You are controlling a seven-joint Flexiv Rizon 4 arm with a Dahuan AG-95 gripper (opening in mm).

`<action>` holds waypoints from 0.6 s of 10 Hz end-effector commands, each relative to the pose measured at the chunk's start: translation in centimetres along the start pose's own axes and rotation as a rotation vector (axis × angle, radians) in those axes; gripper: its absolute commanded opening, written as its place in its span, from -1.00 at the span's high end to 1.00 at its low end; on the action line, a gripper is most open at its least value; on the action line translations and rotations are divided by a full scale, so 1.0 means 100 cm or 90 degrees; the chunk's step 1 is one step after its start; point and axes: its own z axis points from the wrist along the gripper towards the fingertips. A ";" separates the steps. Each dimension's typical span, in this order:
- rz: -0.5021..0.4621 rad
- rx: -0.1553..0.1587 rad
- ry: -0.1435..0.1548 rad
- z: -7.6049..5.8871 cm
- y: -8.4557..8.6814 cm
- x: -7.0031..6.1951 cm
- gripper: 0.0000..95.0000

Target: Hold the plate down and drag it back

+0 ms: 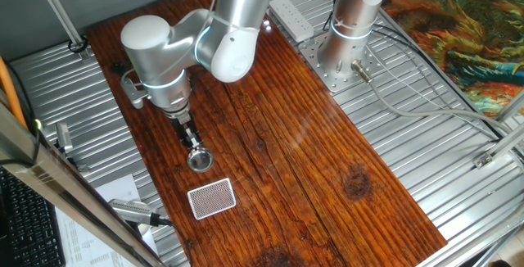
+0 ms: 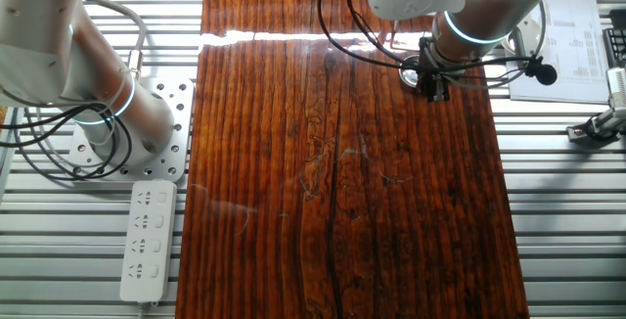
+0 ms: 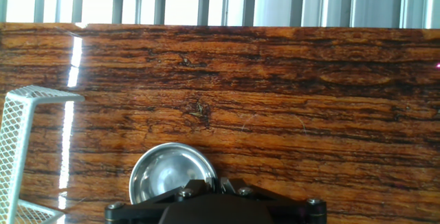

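The plate point(image 1: 201, 161) is a small round shiny silver dish on the wooden table, near its left edge. It also shows in the hand view point(image 3: 165, 172) at the bottom, left of centre. My gripper point(image 1: 195, 144) points down at the plate's far rim. Its fingers are together with nothing between them. In the hand view the fingertips point(image 3: 221, 183) sit at the plate's right rim. I cannot tell whether they press on it. In the other fixed view my gripper point(image 2: 435, 86) is at the top right and the plate is partly visible just left of the fingers.
A white wire-mesh stand point(image 1: 212, 198) lies just in front of the plate and shows at the left in the hand view point(image 3: 20, 148). A second arm's base point(image 1: 344, 50) and a white power strip point(image 1: 291, 17) stand at the back. Papers point(image 2: 567, 35) lie off the table.
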 end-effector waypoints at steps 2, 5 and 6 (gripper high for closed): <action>-0.002 0.014 0.002 0.000 -0.001 0.000 1.00; 0.000 0.014 0.002 -0.001 -0.002 0.000 1.00; -0.001 0.015 0.002 -0.001 -0.002 -0.001 1.00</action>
